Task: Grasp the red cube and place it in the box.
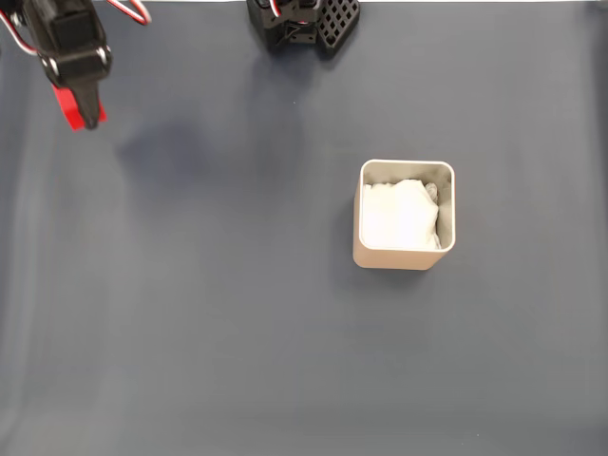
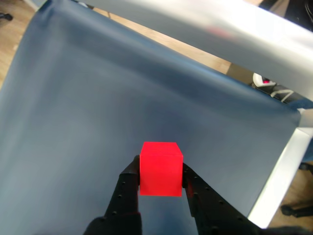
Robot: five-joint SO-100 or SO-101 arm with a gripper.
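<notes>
In the wrist view the red cube [image 2: 161, 168] sits clamped between my two black fingers, lifted clear of the grey mat. My gripper [image 2: 160, 174] is shut on it. The fixed view shows the gripper [image 1: 84, 112] at the far upper left, with a sliver of the red cube [image 1: 66, 106] peeking out beside the black fingers. The box [image 1: 406, 256], beige with rounded corners and white paper inside, stands right of centre on the mat, far from the gripper.
The arm's black base [image 1: 304, 24] stands at the top middle edge in the fixed view. A dark grey mat [image 1: 237, 332] covers the table. In the wrist view a pale table edge [image 2: 279, 176] and wood floor lie beyond the mat.
</notes>
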